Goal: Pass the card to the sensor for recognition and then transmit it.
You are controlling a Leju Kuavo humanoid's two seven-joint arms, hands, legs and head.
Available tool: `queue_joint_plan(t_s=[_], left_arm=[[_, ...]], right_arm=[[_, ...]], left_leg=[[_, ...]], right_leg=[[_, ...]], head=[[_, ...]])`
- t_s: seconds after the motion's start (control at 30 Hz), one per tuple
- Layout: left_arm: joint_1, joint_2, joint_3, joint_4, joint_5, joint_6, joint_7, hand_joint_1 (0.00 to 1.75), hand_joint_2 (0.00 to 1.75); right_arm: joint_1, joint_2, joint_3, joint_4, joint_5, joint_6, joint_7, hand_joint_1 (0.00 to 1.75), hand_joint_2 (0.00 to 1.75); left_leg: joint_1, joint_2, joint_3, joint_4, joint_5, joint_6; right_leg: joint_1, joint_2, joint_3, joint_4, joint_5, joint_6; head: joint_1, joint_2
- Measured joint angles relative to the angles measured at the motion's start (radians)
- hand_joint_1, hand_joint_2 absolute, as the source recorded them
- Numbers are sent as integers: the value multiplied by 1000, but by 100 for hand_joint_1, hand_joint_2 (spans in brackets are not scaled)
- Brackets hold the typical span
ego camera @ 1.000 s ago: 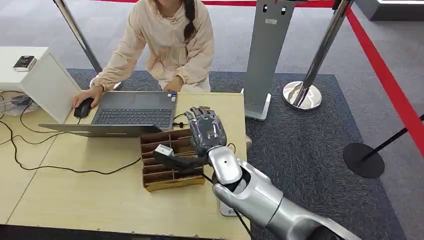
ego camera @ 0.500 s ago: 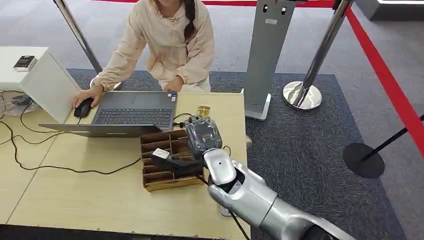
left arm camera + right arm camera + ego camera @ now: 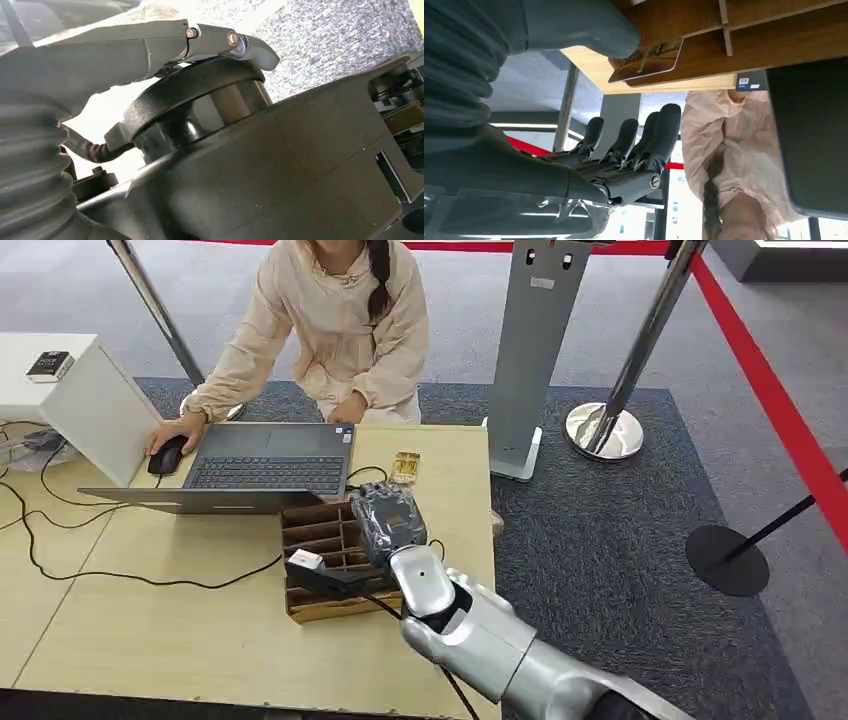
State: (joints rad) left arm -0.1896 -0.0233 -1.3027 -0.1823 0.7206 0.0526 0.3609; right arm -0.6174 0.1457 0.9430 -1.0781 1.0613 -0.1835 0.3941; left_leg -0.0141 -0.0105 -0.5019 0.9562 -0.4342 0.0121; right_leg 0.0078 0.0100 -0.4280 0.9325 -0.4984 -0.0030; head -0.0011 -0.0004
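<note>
A small gold-brown card (image 3: pixel 405 467) lies flat on the wooden table (image 3: pixel 150 630), just right of the laptop. My right hand (image 3: pixel 388 520) hovers palm down over a brown slotted card holder (image 3: pixel 315 530), its fingertips short of the card and its wrist camera mount reaching left across the slots. In the right wrist view the hand (image 3: pixel 624 145) has half-curled fingers with nothing in them, and the card (image 3: pixel 646 61) rests beyond the thumb beside the holder (image 3: pixel 774 30). My left hand (image 3: pixel 100 55) shows its grey thumb side; its fingers are hidden.
A person (image 3: pixel 340 330) sits across the table with one hand on a mouse (image 3: pixel 165 455), beside an open laptop (image 3: pixel 265 470). A white box (image 3: pixel 95 405) and cables lie at the left. A grey stand (image 3: pixel 535 350) and a stanchion base (image 3: pixel 605 430) are on the carpet at the right.
My right hand has drawn back toward me and leftward over the card holder. The card, covered by the hand a second ago, now shows on the table beyond the fingertips.
</note>
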Motion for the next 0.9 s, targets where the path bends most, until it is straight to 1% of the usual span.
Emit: queue_joint_plan(t_s=[0.2, 0.43, 0.6, 0.63, 0.7, 0.9], left_arm=[[0, 0, 0, 0, 0, 0, 0, 0, 175], [0, 0, 0, 0, 0, -1, -2, 0, 175], [0, 0, 0, 1, 0, -3, -2, 0, 175], [0, 0, 0, 1, 0, -4, -2, 0, 175], [0, 0, 0, 1, 0, -4, -2, 0, 175], [0, 0, 0, 1, 0, -4, -2, 0, 175]], right_arm=[[-4, 14, 7, 21, 0, -1, -1, 79, 175], [-14, 29, 12, 47, -5, -2, -5, 73, 175], [-19, 33, 13, 67, -8, -4, -4, 66, 175], [-19, 34, 13, 71, -8, -4, -4, 68, 175], [-20, 34, 13, 77, -8, -4, -3, 65, 175], [-24, 38, 13, 91, -10, -1, 2, 65, 175]], left_leg=[[0, 0, 0, 0, 0, 0], [0, 0, 0, 0, 0, 0], [0, 0, 0, 0, 0, 0], [0, 0, 0, 0, 0, 0], [0, 0, 0, 0, 0, 0], [0, 0, 0, 0, 0, 0]], right_leg=[[0, 0, 0, 0, 0, 0], [0, 0, 0, 0, 0, 0], [0, 0, 0, 0, 0, 0], [0, 0, 0, 0, 0, 0], [0, 0, 0, 0, 0, 0], [0, 0, 0, 0, 0, 0]], head=[[0, 0], [0, 0], [0, 0], [0, 0], [0, 0], [0, 0]])
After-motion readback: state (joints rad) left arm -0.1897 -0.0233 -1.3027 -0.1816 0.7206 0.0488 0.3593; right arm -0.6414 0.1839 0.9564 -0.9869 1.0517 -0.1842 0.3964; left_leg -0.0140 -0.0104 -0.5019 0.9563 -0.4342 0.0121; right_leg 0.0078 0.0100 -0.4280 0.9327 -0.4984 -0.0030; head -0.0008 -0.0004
